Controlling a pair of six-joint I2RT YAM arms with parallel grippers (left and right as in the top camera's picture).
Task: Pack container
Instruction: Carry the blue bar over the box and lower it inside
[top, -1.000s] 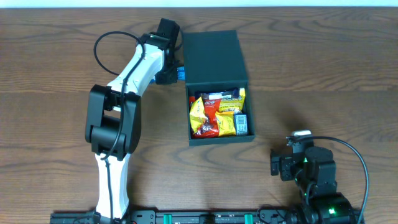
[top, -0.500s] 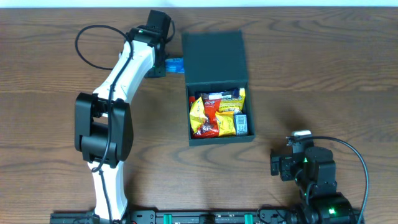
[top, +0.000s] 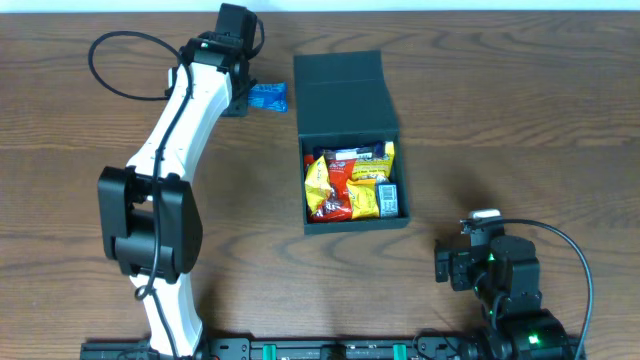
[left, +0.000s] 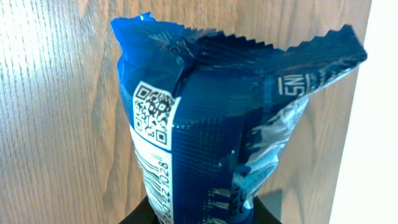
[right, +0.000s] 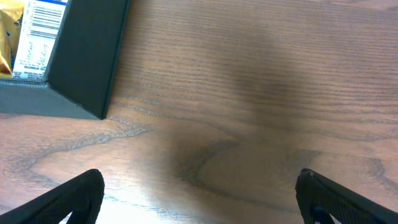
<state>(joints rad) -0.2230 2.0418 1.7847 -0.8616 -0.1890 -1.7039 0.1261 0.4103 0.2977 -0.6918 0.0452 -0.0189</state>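
Left gripper (top: 246, 97) clamped on blue foil snack packet (top: 268, 96), beside open lid (top: 345, 95) of dark teal-green square cardboard container (top: 355, 222), mid-table, snacks (top: 350, 187) inside. Next, by my guess: swing over open compartment, release. Right gripper (right: 199, 193) wide, idle.

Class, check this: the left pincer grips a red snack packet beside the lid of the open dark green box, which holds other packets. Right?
One thing is wrong: the snack packet is blue, not red, as the left wrist view shows close up. The rest stands: overhead, the left pincer grips it beside the lid of the open dark green box, which holds other packets.
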